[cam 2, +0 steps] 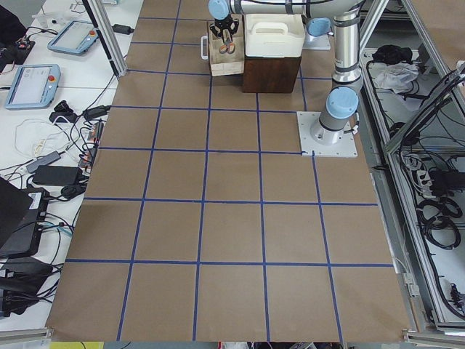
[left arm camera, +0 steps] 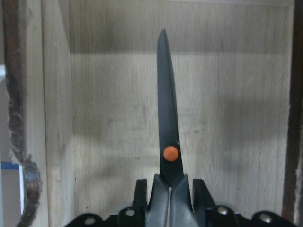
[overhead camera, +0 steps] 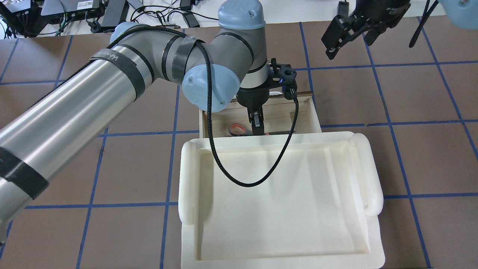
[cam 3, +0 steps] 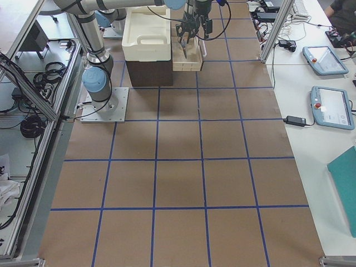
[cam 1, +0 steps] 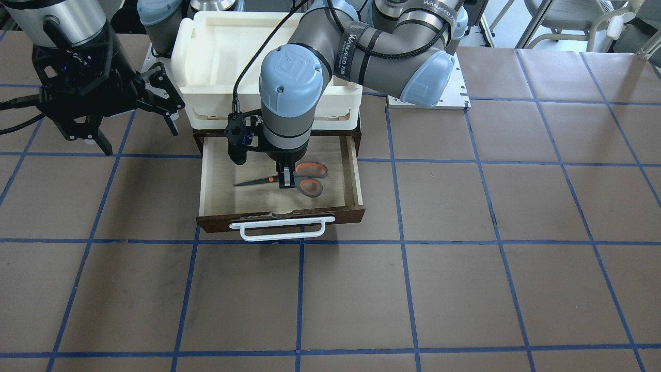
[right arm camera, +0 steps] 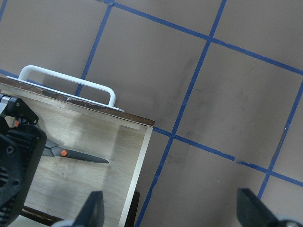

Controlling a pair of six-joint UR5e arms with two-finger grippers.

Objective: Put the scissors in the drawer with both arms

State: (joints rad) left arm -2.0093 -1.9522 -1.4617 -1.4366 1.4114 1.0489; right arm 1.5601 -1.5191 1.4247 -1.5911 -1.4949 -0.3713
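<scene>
Counts: 1 scissors, 1 drawer, 1 cream tray, 2 arms, 2 sets of jaws. All on a brown desk w/ blue tape grid.

Drawer is pulled out from a dark cabinet, and the tray sits on top of that cabinet. White loop handle is on the drawer front, facing away from the robot. Pale ply floor shows inside.

L arm: reaches fwd over the tray, elbow bent, wrist pointing straight down into the open drawer. L jaws are opening around the scissors, releasing the neck just behind the orange pivot, 1 finger each side, as the L wrist view shows. Blades are closed.

Scissors are inside the drawer, about mid-floor and lying roughly level. In the front view the tips point to the view's left and the handles to its right. Can't tell if they touch the drawer floor or sit just above it.

R arm: up above the desk beside the drawer on the robot's right, well clear of the drawer. R jaws are spread wide and hold nothing, touching nothing. R wrist view looks down on the drawer's front corner, the handle and the blade tips.
</scene>
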